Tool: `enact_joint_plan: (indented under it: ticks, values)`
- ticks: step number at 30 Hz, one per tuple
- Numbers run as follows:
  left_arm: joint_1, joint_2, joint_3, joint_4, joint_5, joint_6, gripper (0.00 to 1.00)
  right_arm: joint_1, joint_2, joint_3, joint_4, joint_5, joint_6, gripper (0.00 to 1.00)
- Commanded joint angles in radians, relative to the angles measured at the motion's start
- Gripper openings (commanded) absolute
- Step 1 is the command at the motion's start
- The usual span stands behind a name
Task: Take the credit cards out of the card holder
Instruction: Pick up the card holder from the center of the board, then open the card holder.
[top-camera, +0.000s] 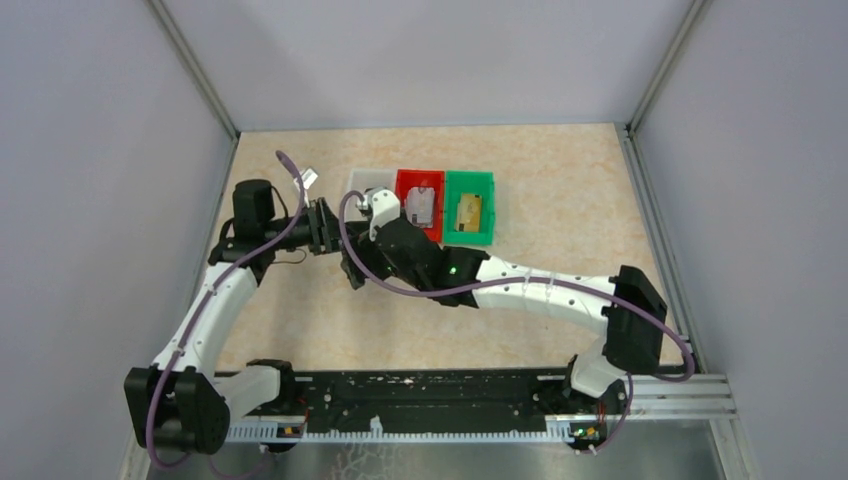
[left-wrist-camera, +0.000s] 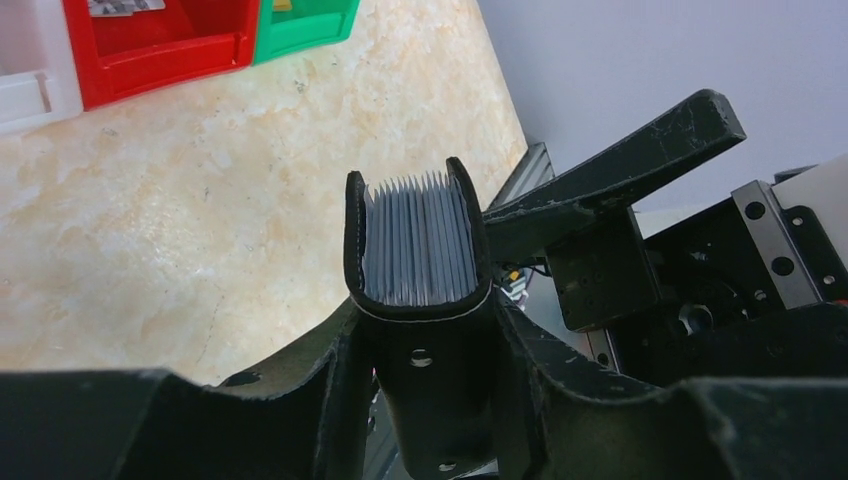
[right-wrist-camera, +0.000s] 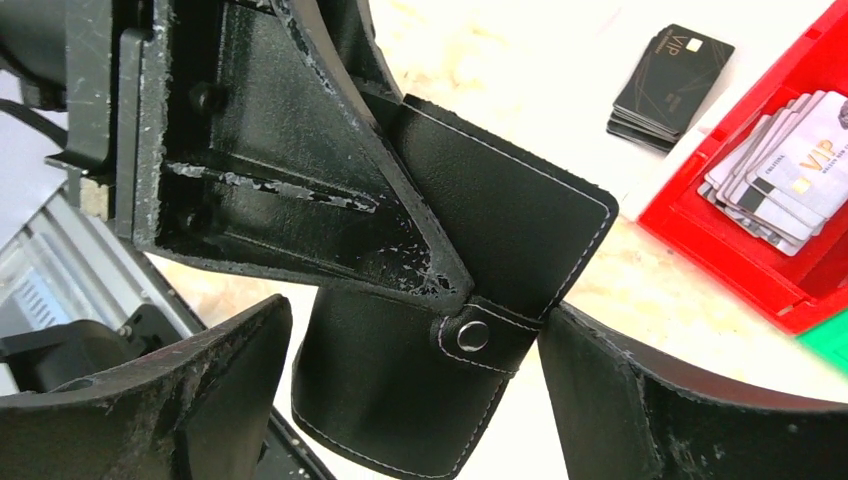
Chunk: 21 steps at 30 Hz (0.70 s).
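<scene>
The step in hand looks like the drawing of cards from the card holder (right-wrist-camera: 510, 200), with much of the sorting apparently done. The holder is held up off the counter (top-camera: 560, 230), left of the middle and just short of the bins by the far edge. The left hand (top-camera: 322, 225) is clamped on its leather sides, mouth turned to the left wrist camera. Grey pleated pockets fill that mouth; whether any card remains between them cannot be told from here. The strap tab with its snap lies across the outer face.

The right hand (right-wrist-camera: 412, 310) has its fingers apart, one on each side of the holder, and one finger lies close along the holder's wall. Whether it touches is unclear.

Three bins stand side by side. The white bin (top-camera: 362, 180) holds a stack of black cards (right-wrist-camera: 670, 80). The red bin (right-wrist-camera: 720, 250) holds a fanned pile of silvery cards (right-wrist-camera: 790, 160). The green bin (top-camera: 490, 210) holds a gold card (top-camera: 467, 210), too small here to count.

The next move, as I judge it, calls for the right hand to come round to the open mouth and pinch a single card edge. The left must keep the holder steady. The pockets are tight, so the risk is gripping a pleat and not a card
</scene>
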Motion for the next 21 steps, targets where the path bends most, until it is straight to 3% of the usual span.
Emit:
enact_joint_plan:
  ticks: [1,6,11,21]
  values:
    - [-0.009,0.015,0.088,-0.051,0.098,0.063,0.04,-0.012,-0.114,0.039,0.057,-0.111,0.029,0.90]
    - [-0.010,0.025,0.158,-0.134,0.155,0.148,0.00,-0.084,-0.264,-0.055,0.051,-0.221,0.111,0.90]
    - [-0.010,-0.012,0.193,-0.228,0.224,0.348,0.00,-0.139,-0.376,-0.091,0.028,-0.290,0.151,0.89]
    - [-0.010,-0.080,0.248,-0.385,0.372,0.515,0.00,-0.158,-0.319,0.021,-0.054,-0.483,0.165,0.93]
